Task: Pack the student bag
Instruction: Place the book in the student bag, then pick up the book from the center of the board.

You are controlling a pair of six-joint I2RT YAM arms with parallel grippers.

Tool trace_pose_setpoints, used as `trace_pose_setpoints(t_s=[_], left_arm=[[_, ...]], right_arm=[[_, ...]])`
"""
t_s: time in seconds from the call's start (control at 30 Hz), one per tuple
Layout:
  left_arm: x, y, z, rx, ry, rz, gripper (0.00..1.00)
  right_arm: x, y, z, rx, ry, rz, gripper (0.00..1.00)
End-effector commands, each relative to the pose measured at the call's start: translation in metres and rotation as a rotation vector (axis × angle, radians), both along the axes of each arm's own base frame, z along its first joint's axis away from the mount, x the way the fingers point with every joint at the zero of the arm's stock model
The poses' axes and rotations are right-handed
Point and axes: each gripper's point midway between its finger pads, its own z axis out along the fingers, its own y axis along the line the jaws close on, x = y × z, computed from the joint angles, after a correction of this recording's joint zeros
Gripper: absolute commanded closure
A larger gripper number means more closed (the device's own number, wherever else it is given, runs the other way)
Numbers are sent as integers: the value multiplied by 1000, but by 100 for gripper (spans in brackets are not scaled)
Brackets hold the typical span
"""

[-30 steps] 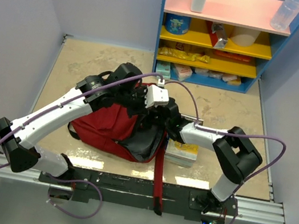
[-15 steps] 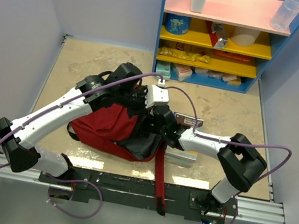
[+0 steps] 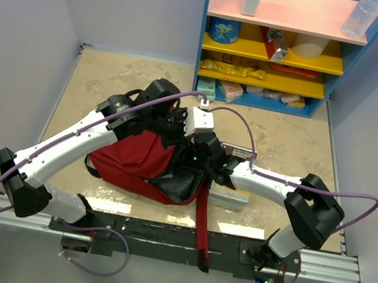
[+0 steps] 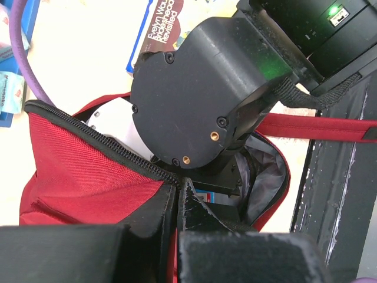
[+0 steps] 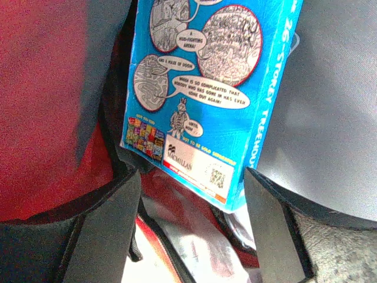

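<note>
The dark-red student bag (image 3: 131, 160) lies on the table with its mouth facing right; its red strap (image 3: 201, 224) runs to the near edge. My left gripper (image 3: 176, 133) is shut on the bag's black zipper edge (image 4: 118, 150) and holds the mouth open. My right gripper (image 3: 196, 163) reaches into the opening. In the right wrist view its fingers (image 5: 106, 230) stand wide apart, and a blue comic-covered book (image 5: 200, 88) lies just beyond them against the grey lining (image 5: 330, 118). The book also shows inside the bag in the left wrist view (image 4: 215, 197).
A stack of books (image 3: 230, 193) lies right of the bag, under my right forearm, with a partly dark cover on top. A blue-and-yellow shelf (image 3: 279, 47) of packets and bottles stands at the back. The black rail (image 3: 179, 241) runs along the near edge.
My right gripper has pushed deeper into the bag's mouth, and its elbow has swung out to the right. My left gripper has kept its hold on the zipper edge.
</note>
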Motion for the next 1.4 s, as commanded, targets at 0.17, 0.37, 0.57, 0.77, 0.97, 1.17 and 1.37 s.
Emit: trace_pose_setpoints(t_s=[0.17, 0.37, 0.57, 0.77, 0.97, 1.17, 1.37], left_arm=[[-2, -16, 33, -100, -47, -49, 100], [0, -22, 38, -111, -49, -53, 100], [6, -21, 34, -93, -60, -46, 100], [8, -24, 24, -76, -49, -49, 100], [18, -35, 13, -84, -33, -29, 100], [15, -61, -15, -77, 16, -70, 100], [18, -70, -72, -13, 77, -77, 100]], right_arm=[[4, 17, 9, 63, -37, 29, 30], [-5, 52, 31, 118, -59, 98, 33], [-1, 18, 38, 62, -90, 37, 28], [11, -69, 45, 83, -67, -106, 18], [24, -145, 55, -65, -98, -315, 17], [31, -230, 27, -274, -15, -622, 16], [13, -281, 7, -350, 32, -805, 14]])
